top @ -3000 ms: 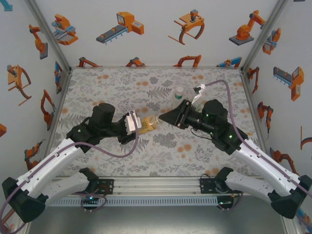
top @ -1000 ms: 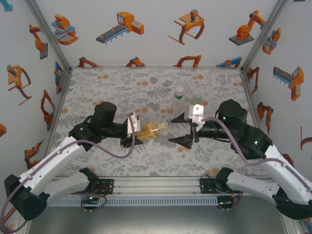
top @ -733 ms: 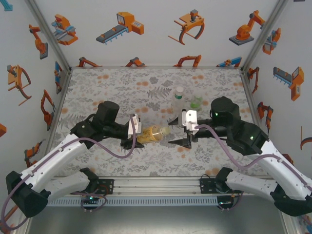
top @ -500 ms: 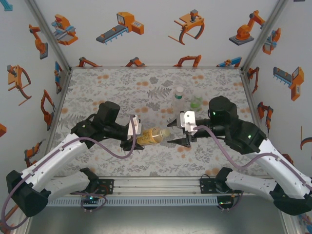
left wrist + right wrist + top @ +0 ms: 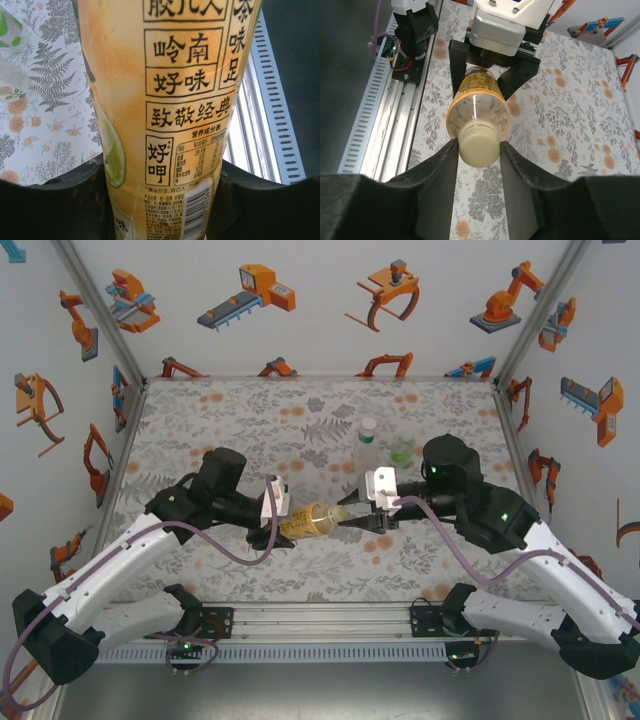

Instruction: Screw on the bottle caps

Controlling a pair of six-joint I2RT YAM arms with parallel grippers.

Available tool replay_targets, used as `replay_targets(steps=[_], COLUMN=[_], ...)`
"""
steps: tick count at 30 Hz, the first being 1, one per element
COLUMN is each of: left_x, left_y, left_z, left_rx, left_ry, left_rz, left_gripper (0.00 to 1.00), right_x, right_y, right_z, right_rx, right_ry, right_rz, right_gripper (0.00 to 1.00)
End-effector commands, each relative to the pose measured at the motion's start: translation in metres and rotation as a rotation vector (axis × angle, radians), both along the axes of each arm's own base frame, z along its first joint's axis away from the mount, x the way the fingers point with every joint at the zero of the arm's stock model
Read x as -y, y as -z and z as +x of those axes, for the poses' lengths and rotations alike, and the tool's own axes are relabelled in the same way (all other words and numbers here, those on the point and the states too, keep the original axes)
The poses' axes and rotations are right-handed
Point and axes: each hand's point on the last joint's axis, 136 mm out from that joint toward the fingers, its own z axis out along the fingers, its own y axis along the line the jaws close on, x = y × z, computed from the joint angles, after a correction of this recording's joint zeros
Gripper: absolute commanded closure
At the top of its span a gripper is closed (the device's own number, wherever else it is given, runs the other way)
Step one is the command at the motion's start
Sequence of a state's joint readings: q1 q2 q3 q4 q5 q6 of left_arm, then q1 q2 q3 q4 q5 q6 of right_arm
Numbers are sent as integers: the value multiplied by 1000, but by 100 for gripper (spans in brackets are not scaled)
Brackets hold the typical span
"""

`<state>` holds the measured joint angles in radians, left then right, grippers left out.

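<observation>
- Right wrist view: right claw [image 5: 478, 145] pinches the cream cap [image 5: 479, 151] of the amber tea bottle [image 5: 479, 100], which the left claw [image 5: 490, 75] ahead clamps level.
- Risk: the cap cross-threads, or the bottle twists in a weak grip.
- Clear bottle [image 5: 367, 443] and green bottle [image 5: 402, 450] stand close behind the right claw; open table [image 5: 220, 410] beyond the left claw.

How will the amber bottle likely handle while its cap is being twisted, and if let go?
Probably stiff: the bottle shows no dent in the left gripper. Its glossy label may let it spin when the right gripper, closed on the cap, twists. Round and held level, it would likely roll if released.
</observation>
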<state>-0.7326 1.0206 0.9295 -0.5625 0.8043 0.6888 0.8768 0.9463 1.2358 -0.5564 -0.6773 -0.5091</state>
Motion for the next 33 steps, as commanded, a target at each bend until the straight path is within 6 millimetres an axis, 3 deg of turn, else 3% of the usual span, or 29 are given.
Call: replay_targets(steps=[1, 7, 10, 15, 22, 33], left_x=[2, 1, 0, -3, -10, -21], left_y=[-13, -14, -14, -15, -17, -14], left_z=[-6, -6, 0, 15, 41, 74], left_rx=[17, 28, 56, 124, 189, 213], left_ry=[42, 40, 6, -83, -231, -399], left_rz=[-29, -30, -26, -30, -29, 12], left_gripper=[100, 100, 100, 100, 100, 100], right_x=[-2, -3, -6, -11, -12, -21], right_y=[-4, -2, -3, -10, -15, 30], right_z=[-3, 1, 11, 23, 71, 120], right_rx=[12, -20, -93, -272, -633, -1195], right_ry=[-19, 9, 77, 169, 456, 752], right_rz=[25, 26, 42, 114, 291, 397], right_gripper=[65, 80, 94, 100, 100, 100])
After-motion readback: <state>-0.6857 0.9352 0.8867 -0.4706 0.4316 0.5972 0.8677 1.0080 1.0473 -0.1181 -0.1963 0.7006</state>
